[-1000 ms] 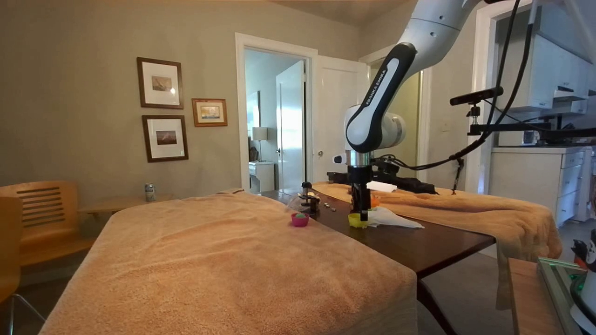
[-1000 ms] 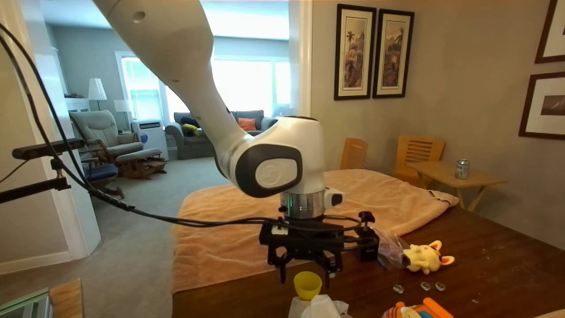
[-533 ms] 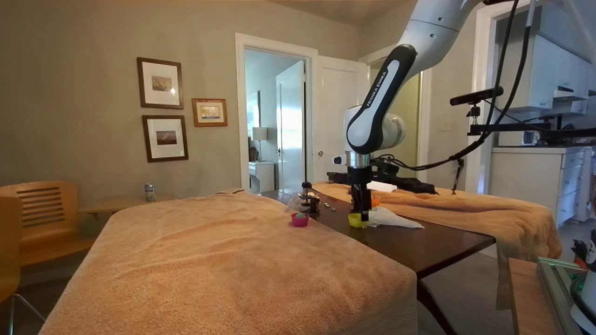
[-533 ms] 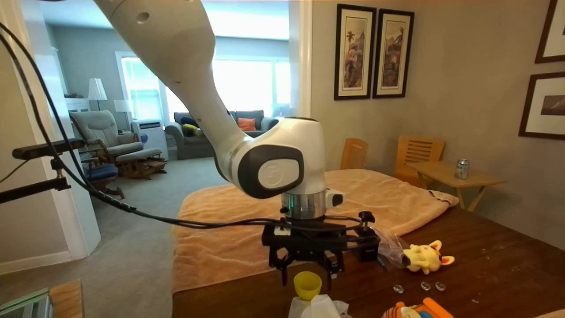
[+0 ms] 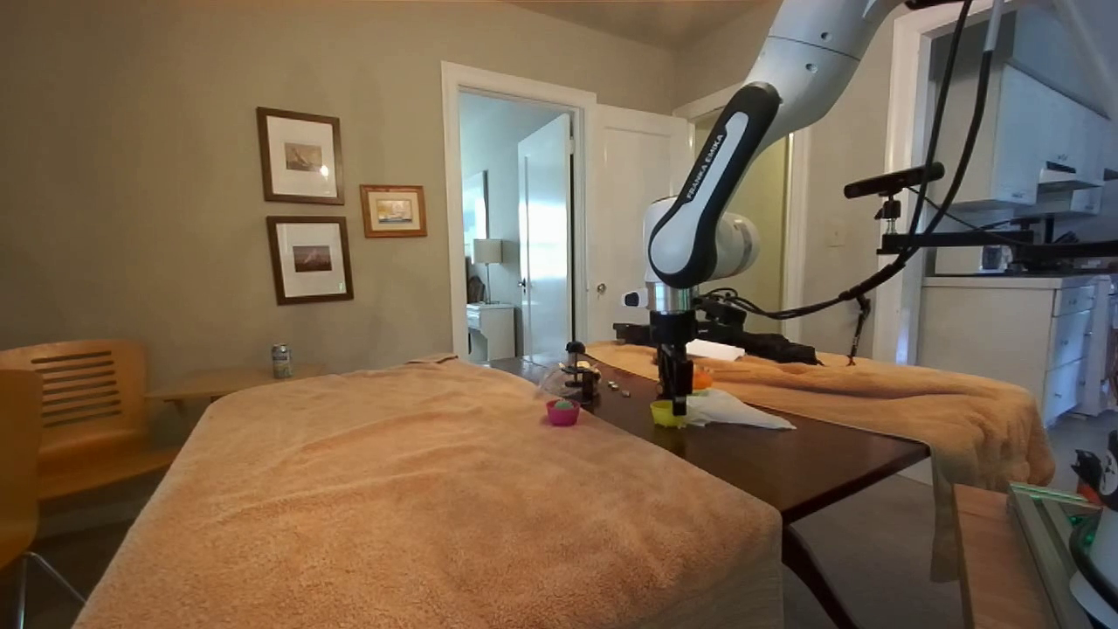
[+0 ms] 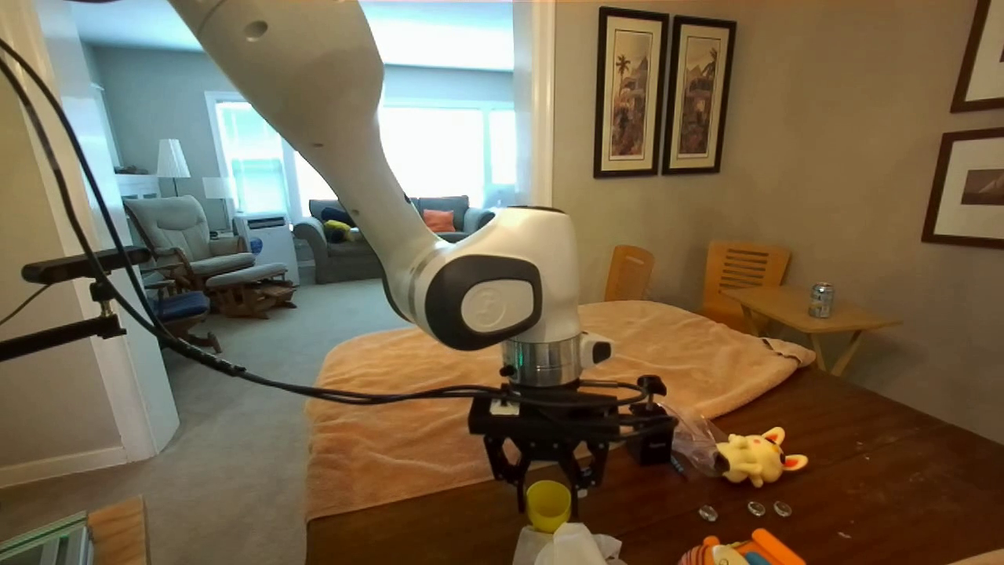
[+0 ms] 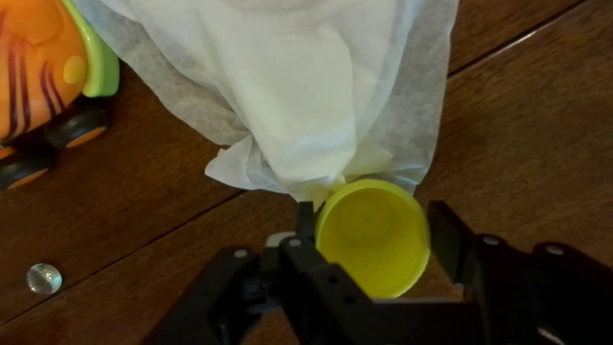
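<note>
Below me spreads a dark brown wooden tabletop, with a fuzzy peach-orange blanket covering its far side in an exterior view. One relation matters most to me: the round yellow plastic cup sits directly between the fingertips of my black two-finger gripper, mouth up, and, being round, it has no long axis to line up with. The jaws stand partway apart, about as wide as the cup, with one finger seemingly against its left side and another against its right in the wrist view, so I judge it gripped (how firmly, I cannot tell from this far away). A crumpled sheet of white tissue paper lies just past the cup, on the far side in the wrist view, its folded end right at the rim; whether the two touch, I cannot make out. It is the closest thing in the way, crowding a side that the fingers do not cover. Well to the left is an orange toy car with black wheels, and a clear glass gem lies at the near left. To the right in an exterior view, a big-eared yellow plush toy lies beside a clear plastic bag.
</note>
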Controlling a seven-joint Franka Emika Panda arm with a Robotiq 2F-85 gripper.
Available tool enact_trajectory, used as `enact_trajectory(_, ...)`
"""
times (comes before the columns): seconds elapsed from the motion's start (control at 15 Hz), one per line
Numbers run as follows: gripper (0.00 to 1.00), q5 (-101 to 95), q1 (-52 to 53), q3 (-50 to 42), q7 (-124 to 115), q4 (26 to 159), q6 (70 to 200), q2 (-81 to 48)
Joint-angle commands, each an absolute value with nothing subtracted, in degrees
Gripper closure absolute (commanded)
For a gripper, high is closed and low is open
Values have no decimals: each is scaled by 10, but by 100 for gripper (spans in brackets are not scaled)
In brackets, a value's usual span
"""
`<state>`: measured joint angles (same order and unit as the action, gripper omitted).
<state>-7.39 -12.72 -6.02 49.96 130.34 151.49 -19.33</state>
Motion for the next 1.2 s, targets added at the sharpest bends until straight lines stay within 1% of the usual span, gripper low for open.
enact_trajectory(0.0,65,-94,-127,-61,487,1291,1515,-204)
enact_trajectory(0.2,65,-115,-116,-74,468,1291,1513,-201)
enact_trajectory(0.47,65,-274,-59,-135,353,1285,1504,-195)
enact_trajectory(0.6,65,-366,-15,-178,282,1277,1497,-198)
enact_trajectory(0.8,65,-480,-8,-175,190,1268,1473,-198)
enact_trajectory(1.13,65,-600,-13,-149,109,1261,1409,-199)
